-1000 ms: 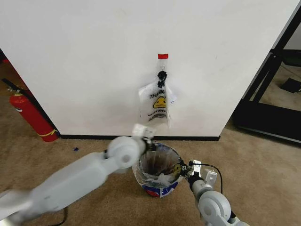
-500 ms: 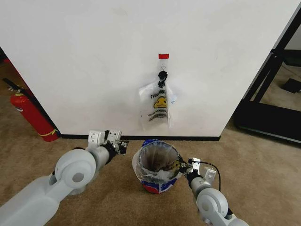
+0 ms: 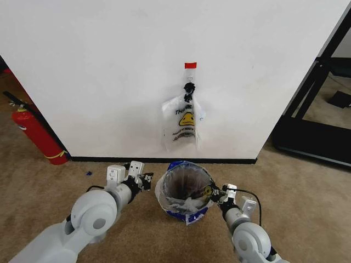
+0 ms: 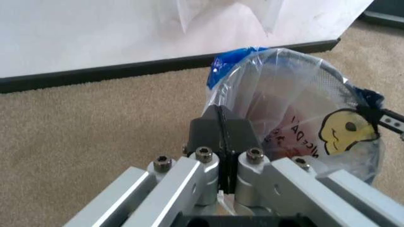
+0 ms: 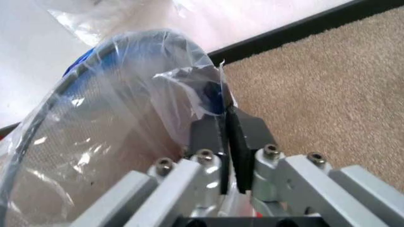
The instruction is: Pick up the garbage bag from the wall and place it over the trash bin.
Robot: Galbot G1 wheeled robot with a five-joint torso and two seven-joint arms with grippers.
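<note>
Since a moment ago the left end effector (image 3: 143, 179) has moved from over the trash bin (image 3: 184, 191) to beside it, fingers together and empty, while the right end effector (image 5: 222, 126), clamped on the garbage bag (image 5: 126, 118), should keep the film taut over the rim.

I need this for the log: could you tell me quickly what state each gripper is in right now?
Left gripper: shut, holding nothing, beside the trash bin.
Right gripper: shut on the garbage bag at the bin's rim.
</note>
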